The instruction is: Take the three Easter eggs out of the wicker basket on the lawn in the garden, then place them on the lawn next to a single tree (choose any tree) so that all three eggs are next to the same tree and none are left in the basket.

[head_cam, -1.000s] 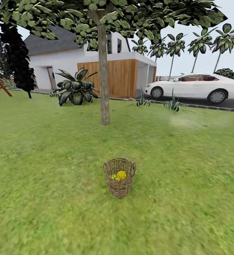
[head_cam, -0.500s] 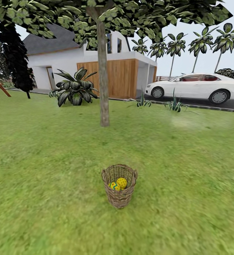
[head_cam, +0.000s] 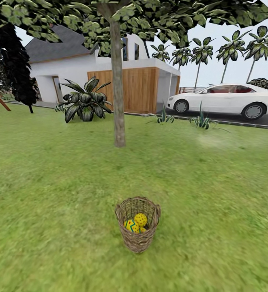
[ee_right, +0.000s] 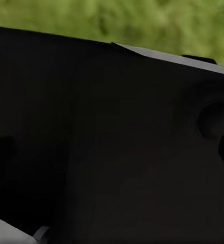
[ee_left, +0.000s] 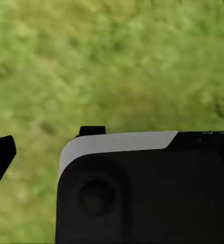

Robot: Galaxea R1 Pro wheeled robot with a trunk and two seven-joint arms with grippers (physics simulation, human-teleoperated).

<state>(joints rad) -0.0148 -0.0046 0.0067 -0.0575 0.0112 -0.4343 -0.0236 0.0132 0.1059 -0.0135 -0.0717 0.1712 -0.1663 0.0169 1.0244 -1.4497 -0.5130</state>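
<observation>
Basket (head_cam: 138, 227) upright on lawn (head_cam: 48, 194), well in front of tree (head_cam: 118, 81); two eggs (head_cam: 136, 223) visible inside. Left jaws open; jaw state of right arm cannot be told.

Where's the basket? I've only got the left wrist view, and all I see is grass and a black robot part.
Observer: In the head view the basket stands upright on the lawn, straight ahead, low in the picture.
Operator: Any eggs in it?
Observer: Yes. At least two eggs show inside, one dotted and one with blue zigzags. I can't tell whether a third lies under them.
Operator: Which tree is closest?
Observer: The tree with the pale trunk, beyond the basket and slightly to the left, well apart from it.
</observation>
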